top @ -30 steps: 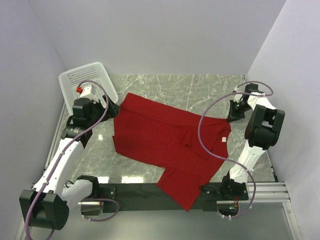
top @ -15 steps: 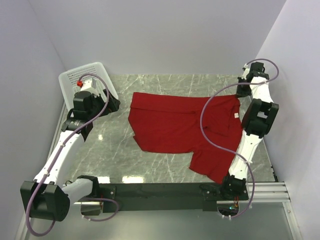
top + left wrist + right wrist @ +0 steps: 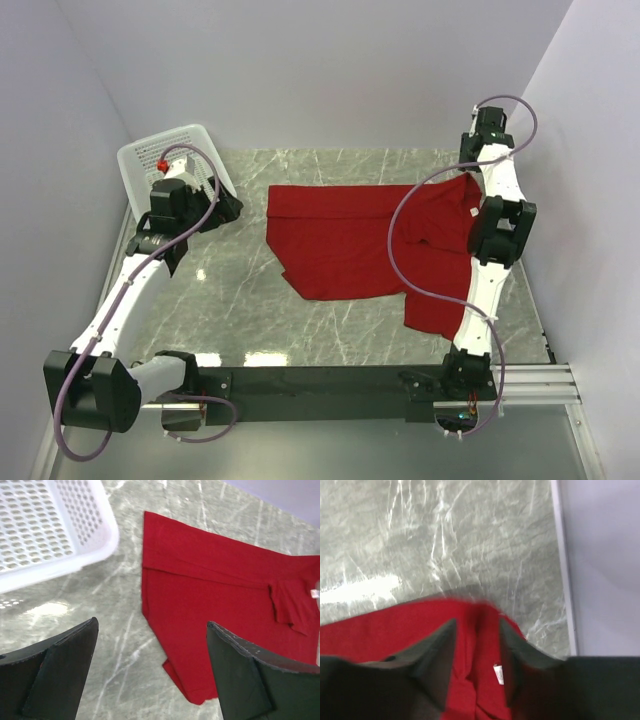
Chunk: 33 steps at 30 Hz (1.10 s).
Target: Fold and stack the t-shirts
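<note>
I see one red t-shirt (image 3: 350, 245) lying soft and mostly flat on the glossy grey-veined marble table (image 3: 330, 340). It fills the far right part, with a creased band along its far edge and a flap reaching toward the near right side. Its collar end, with a small white label (image 3: 498, 674), sits near the far right corner, close to the table edge and the pale wall (image 3: 605, 565).

My right gripper (image 3: 477, 622) hangs over that collar with its fingers parted and red cloth showing in the gap. The view is blurred, so I can't tell whether the cloth touches them. My left gripper (image 3: 151, 625) is spread wide and holds nothing. It hovers beside the white perforated plastic basket (image 3: 105, 545), with bare marble between the basket and the shirt's left edge.
</note>
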Each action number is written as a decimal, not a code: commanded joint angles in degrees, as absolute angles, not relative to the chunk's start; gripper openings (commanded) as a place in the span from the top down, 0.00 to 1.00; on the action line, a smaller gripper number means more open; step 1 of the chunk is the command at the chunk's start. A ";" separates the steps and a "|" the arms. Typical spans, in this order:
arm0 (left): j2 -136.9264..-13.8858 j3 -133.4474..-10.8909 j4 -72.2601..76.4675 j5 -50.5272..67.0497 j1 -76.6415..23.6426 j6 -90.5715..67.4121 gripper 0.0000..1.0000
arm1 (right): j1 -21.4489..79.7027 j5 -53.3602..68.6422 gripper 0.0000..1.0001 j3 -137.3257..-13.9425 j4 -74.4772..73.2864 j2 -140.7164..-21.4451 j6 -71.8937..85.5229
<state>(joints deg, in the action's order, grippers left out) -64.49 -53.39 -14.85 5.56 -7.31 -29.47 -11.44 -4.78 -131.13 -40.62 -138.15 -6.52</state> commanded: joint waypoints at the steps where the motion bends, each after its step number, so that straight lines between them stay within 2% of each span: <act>1: -64.60 -54.94 -13.89 9.48 -7.12 -31.02 0.07 | -11.78 -10.02 0.52 -133.51 -36.83 -137.20 -7.02; 2: -64.69 -54.50 -13.54 10.97 -7.12 -31.29 0.09 | -11.86 -9.76 0.44 -132.98 -36.57 -136.33 -7.38; 5: -64.69 -51.95 -12.22 16.16 -7.38 -32.87 0.13 | -11.69 -5.73 0.35 -130.09 -36.65 -132.11 -9.22; 9: -64.25 -48.79 -12.22 18.10 -9.75 -35.15 0.15 | -10.73 13.57 0.34 -119.41 -41.81 -121.94 -16.06; 10: -63.90 -47.56 -12.56 17.76 -10.54 -35.33 0.16 | -10.20 18.41 0.34 -116.40 -43.31 -119.73 -21.65; 11: -63.72 -47.03 -13.00 16.45 -12.20 -35.59 0.16 | -9.50 29.16 0.34 -113.32 -45.24 -117.62 -25.36; 12: -63.11 -45.63 -13.88 15.74 -13.09 -36.03 0.17 | -6.62 33.97 0.34 -107.72 -51.79 -113.77 -35.75; 14: -61.97 -43.87 -14.59 12.68 -14.84 -36.65 0.17 | -2.22 43.02 0.33 -100.15 -59.11 -108.84 -45.56; 15: -60.57 -42.12 -15.20 11.70 -15.11 -37.52 0.17 | 3.72 44.63 0.33 -91.32 -60.11 -103.15 -53.88; 18: -56.97 -40.17 -17.31 4.35 -15.12 -39.45 0.17 | 14.47 44.39 0.34 -74.60 -52.34 -91.20 -54.59; 19: -56.00 -40.17 -19.66 1.87 -15.12 -39.98 0.17 | 23.20 42.91 0.34 -71.83 -49.60 -88.97 -52.58; 21: -52.58 -40.95 -22.31 -3.30 -15.03 -41.74 0.16 | 31.68 34.51 0.35 -67.87 -38.79 -86.49 -40.60; 22: -51.43 -41.39 -24.93 -8.04 -15.03 -42.36 0.16 | 37.91 32.28 0.36 -68.03 -37.02 -87.09 -37.82; 23: -50.28 -42.01 -26.53 -10.78 -15.03 -43.15 0.13 | 41.19 30.17 0.40 -68.90 -35.78 -88.14 -34.92; 25: -47.21 -43.76 -28.90 -16.40 -14.77 -44.82 0.11 | 45.77 22.64 0.41 -73.37 -32.52 -93.58 -26.56; 26: -46.15 -44.20 -31.27 -17.91 -14.77 -45.43 0.10 | 49.36 20.67 0.48 -75.74 -33.04 -95.95 -25.15; 29: -42.55 -46.05 -34.70 -21.52 -14.59 -47.28 0.08 | 52.81 15.91 0.56 -85.23 -35.06 -105.27 -19.52; 33: -37.63 -46.32 -38.04 -23.99 -14.50 -48.60 0.08 | 54.49 13.89 0.60 -93.23 -35.42 -113.09 -14.87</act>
